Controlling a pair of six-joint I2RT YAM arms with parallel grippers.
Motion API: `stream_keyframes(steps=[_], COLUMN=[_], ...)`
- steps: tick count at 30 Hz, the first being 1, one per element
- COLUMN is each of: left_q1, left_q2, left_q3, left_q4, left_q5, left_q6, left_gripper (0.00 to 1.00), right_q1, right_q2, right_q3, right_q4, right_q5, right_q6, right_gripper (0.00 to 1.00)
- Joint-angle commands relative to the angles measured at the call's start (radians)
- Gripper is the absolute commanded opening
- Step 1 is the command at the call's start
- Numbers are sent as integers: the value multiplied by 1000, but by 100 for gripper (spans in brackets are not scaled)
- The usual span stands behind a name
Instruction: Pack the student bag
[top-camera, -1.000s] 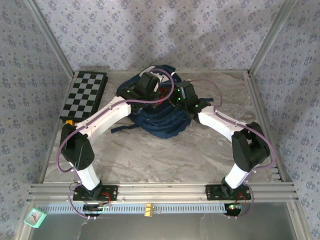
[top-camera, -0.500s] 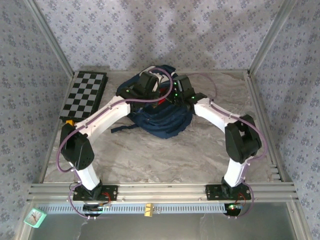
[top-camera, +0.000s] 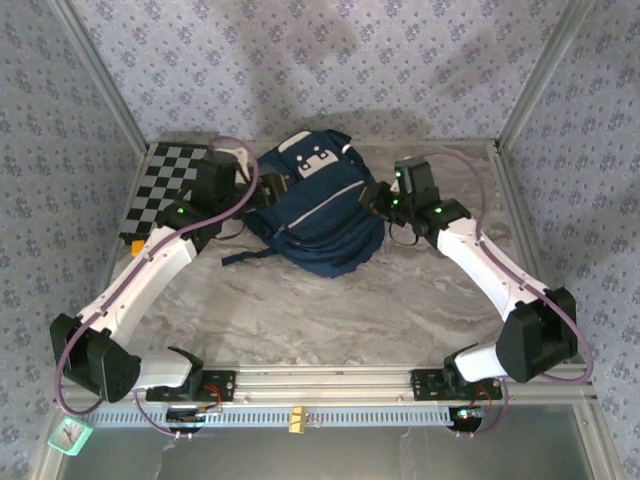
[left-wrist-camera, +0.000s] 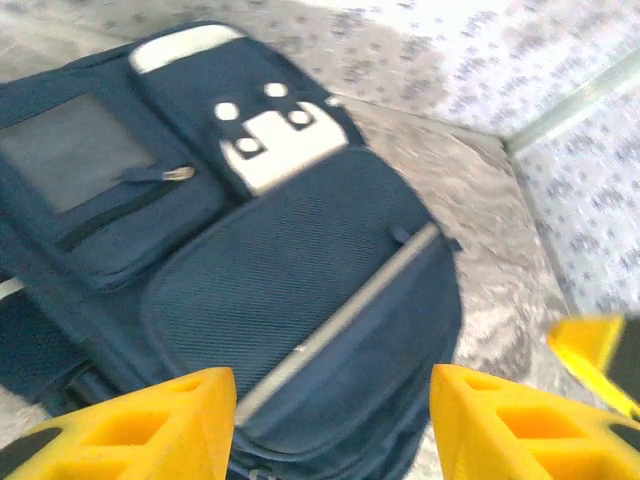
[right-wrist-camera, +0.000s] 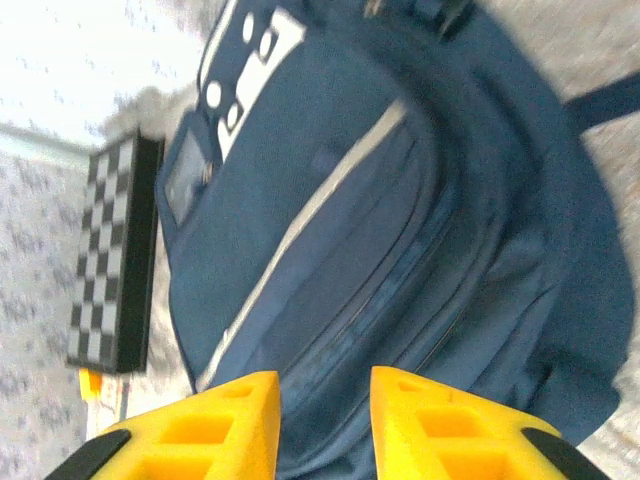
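Note:
The student bag, a large navy backpack with a white front patch and a pale trim stripe, lies flat at the back middle of the table. My left gripper hovers at its left side and my right gripper at its right side. In the left wrist view the yellow fingers stand well apart over the bag, nothing between them. The right wrist view has the right gripper with a narrower gap, also holding nothing, above the bag's zip seams.
A black-and-white chessboard lies left of the bag, also seen in the right wrist view as the chessboard. A small yellow item sits by its near end. A teal clock lies off the table at the front left.
Both arms have drawn back from over the bag to its left and right sides. The left gripper has opened. The bag's front now lies uncovered.

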Motion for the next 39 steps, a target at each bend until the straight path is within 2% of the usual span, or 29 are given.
stream_keyframes(steps=[1,4,11,18,21,24,27,33,37,39], left_q1=[92,148,135,120,110,97,69,15,-61,-103], left_q2=[55,112,236,353,376,391,438,445,418,422], left_q3=[-121,-178,-207,-178,-125,-132,-109,-81,-64,-45], left_q4=[98,230,426,452,339,370,426,434,370,326], left_q5=[110,194,239,264,206,181,229,227,184,152], left_q6=[-200,-294,-347,-359,-350,-374,-391,-441,-518,-574], left_gripper=[54,54,52,51,51,49,40,15,3,0], right_q1=[79,133,151,127,112,103,84,2,-72,-90], right_q2=[59,133,235,258,245,241,241,246,247,238], right_q3=[-10,12,59,66,52,40,33,41,135,167], right_q4=[-17,14,66,57,58,65,64,55,-106,-190], right_q5=[-64,-55,-58,-56,-53,-54,-63,-95,-57,-50], right_q6=[9,50,71,59,59,53,48,-8,-142,-186], right_gripper=[34,38,40,40,40,40,40,42,48,52])
